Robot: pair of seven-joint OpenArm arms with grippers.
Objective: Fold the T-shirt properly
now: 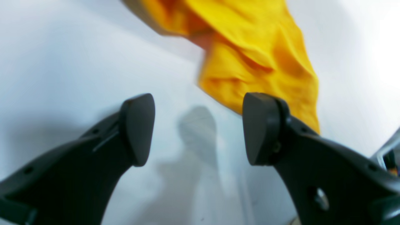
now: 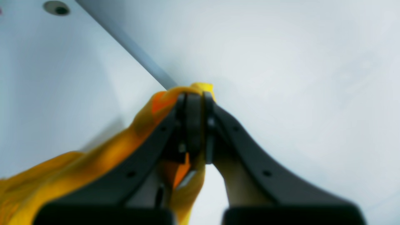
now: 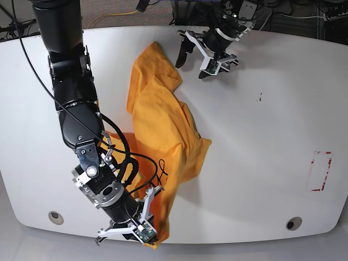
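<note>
No fold is made yet: the orange-yellow cotton T-shirt [image 3: 163,136] lies crumpled lengthwise across the white table [image 3: 261,163]. The right gripper [image 2: 193,103] is clamped on its near edge, while the left gripper [image 1: 198,128] hangs spread and empty just beside the far end. Spreading it flat and every fold remain.

My white worktop [image 3: 261,179] carries red corner marks [image 3: 319,171] and a small dark speck [image 3: 260,98], both well apart from either hand.
</note>
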